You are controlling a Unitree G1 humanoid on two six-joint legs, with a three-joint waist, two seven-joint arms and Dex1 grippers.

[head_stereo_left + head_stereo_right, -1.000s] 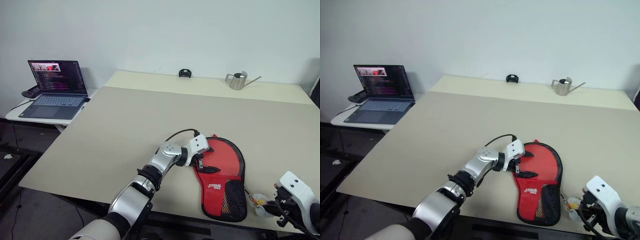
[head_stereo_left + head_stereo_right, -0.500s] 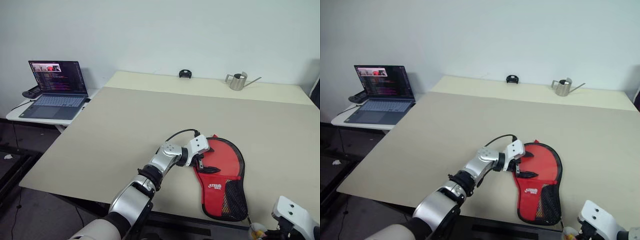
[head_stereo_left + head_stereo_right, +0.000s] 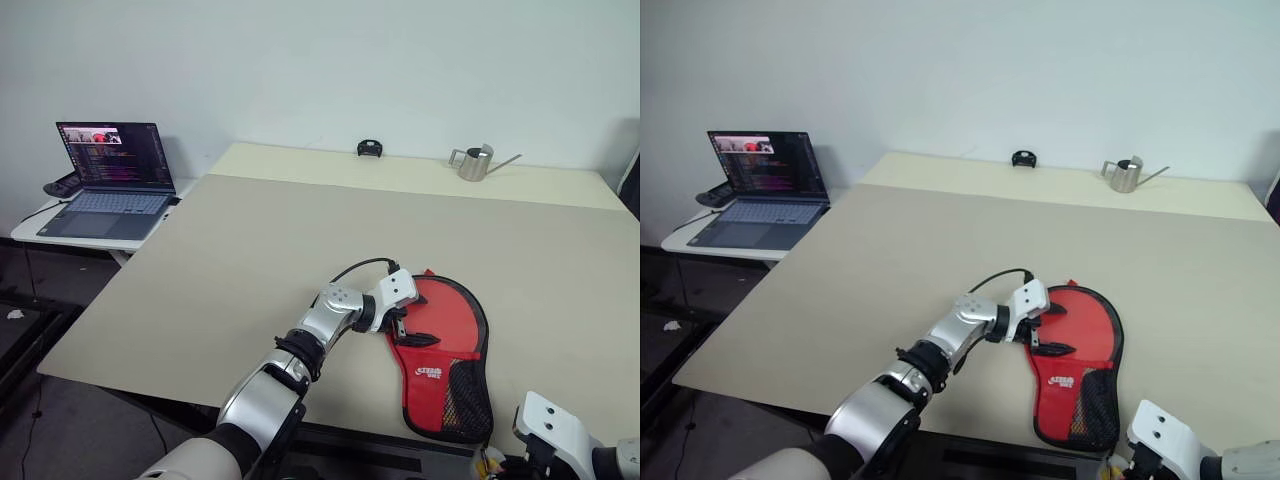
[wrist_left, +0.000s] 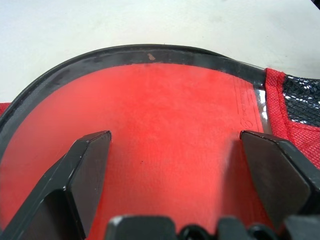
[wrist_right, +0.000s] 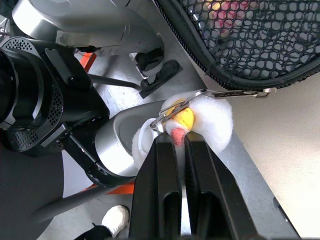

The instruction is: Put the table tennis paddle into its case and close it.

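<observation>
Only a white, unreadable logo on the red case (image 3: pixel 440 345), left hand (image 3: pixel 402 325) wide, right hand (image 5: pixel 175 145) pinched shut on its fluffy zipper charm (image 5: pixel 202 117)

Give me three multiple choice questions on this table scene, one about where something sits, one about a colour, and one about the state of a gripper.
1. Where is the metal watering can?
A. at the far edge of the table
B. on the laptop
C. on the case

2. What colour is the upper face of the case?
A. blue
B. red
C. green

3. How do the jaws of the left gripper stand?
A. shut tight
B. open, spread over the case
C. clamped on the watering can

Answers:
1 A, the can stands by the wall, far from the case.
2 B, red fabric with black edging and a mesh pocket.
3 B, the left wrist view shows both fingers wide apart over the red face.
</observation>
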